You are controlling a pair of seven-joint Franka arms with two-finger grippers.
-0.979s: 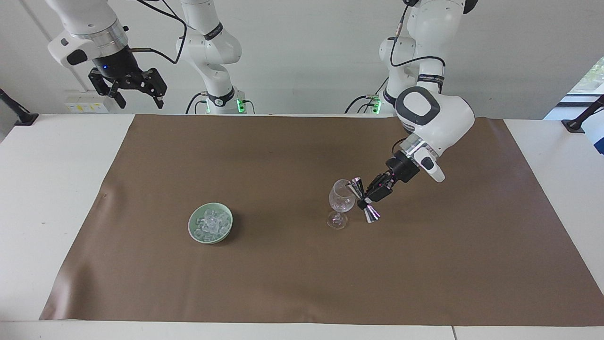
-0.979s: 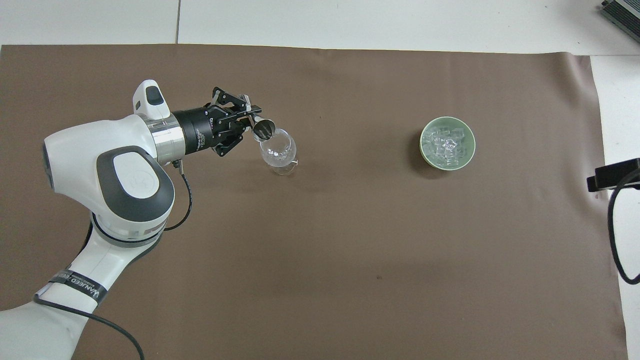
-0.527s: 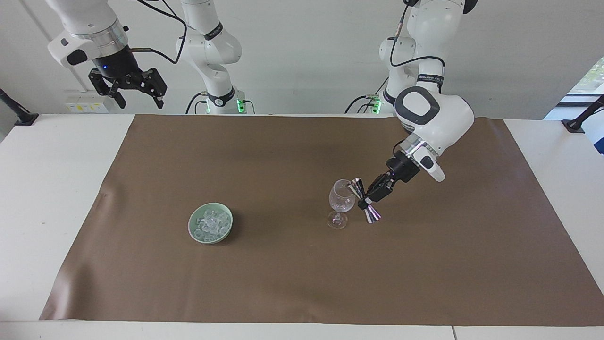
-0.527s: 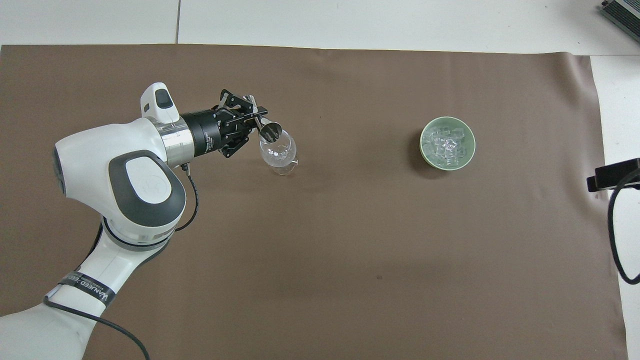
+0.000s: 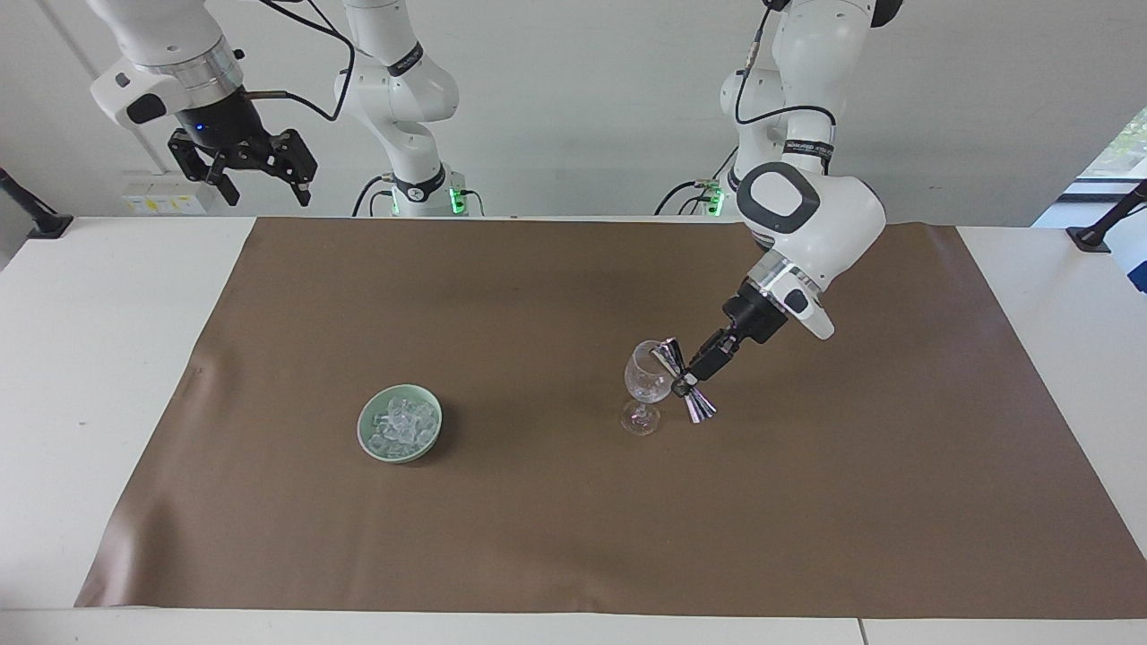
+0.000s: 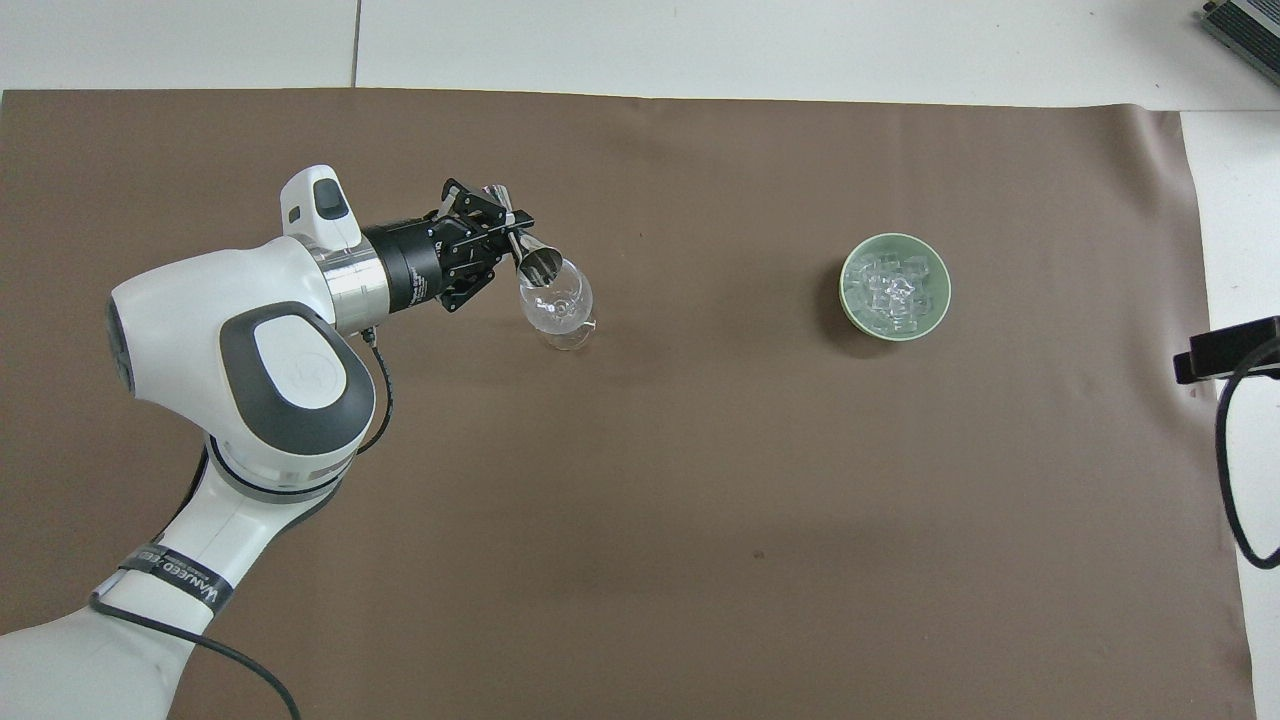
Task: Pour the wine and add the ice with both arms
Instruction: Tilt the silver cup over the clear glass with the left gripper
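A clear stemmed glass (image 5: pixel 647 385) (image 6: pixel 556 300) stands on the brown mat. My left gripper (image 5: pixel 686 383) (image 6: pixel 510 233) is shut on the waist of a steel double-cone jigger (image 5: pixel 670 356) (image 6: pixel 533 262). The jigger is tipped so that one mouth lies over the glass's rim. No wine can be made out in the jigger or the glass. The ice (image 5: pixel 401 421) (image 6: pixel 893 290) lies heaped in a pale green bowl (image 5: pixel 364 428) (image 6: pixel 846 285) toward the right arm's end. My right gripper (image 5: pixel 267 192) waits open, high above the table's edge at its own end.
The brown mat (image 5: pixel 573 537) (image 6: pixel 700 500) covers most of the white table. A black cable and bracket (image 6: pixel 1225 345) show at the table's edge by the right arm's end. Black clamps (image 5: pixel 1098 235) sit at the table corners nearest the robots.
The left arm has barely moved, and the jigger stands tipped much as before at the rim. The right arm has barely moved.
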